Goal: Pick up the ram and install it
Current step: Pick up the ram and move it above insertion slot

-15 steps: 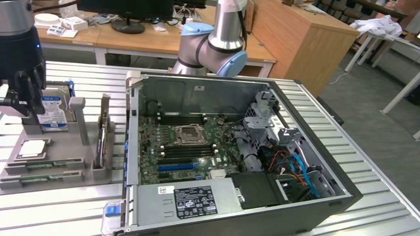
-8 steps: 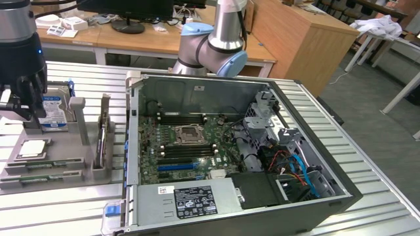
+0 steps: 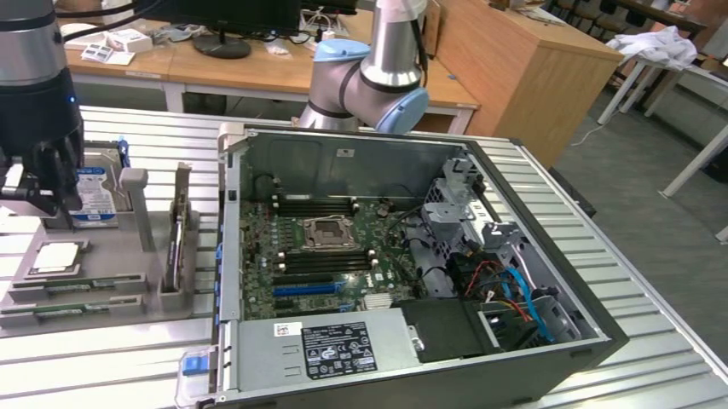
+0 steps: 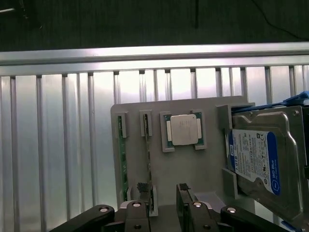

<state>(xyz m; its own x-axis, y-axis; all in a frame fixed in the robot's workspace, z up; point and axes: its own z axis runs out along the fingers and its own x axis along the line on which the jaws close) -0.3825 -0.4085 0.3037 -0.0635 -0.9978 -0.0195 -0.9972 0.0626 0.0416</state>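
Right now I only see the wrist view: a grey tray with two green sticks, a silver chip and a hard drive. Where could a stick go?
Observer: An open computer case lies beside the tray, on the exterior view's right.
Operator: Anything inside for sticks?
Observer: Its motherboard has long black slots flanking a processor socket; they look empty.
Operator: How close is the claw?
Observer: The gripper hangs above the tray near the hard drive, clear of the ram sticks.
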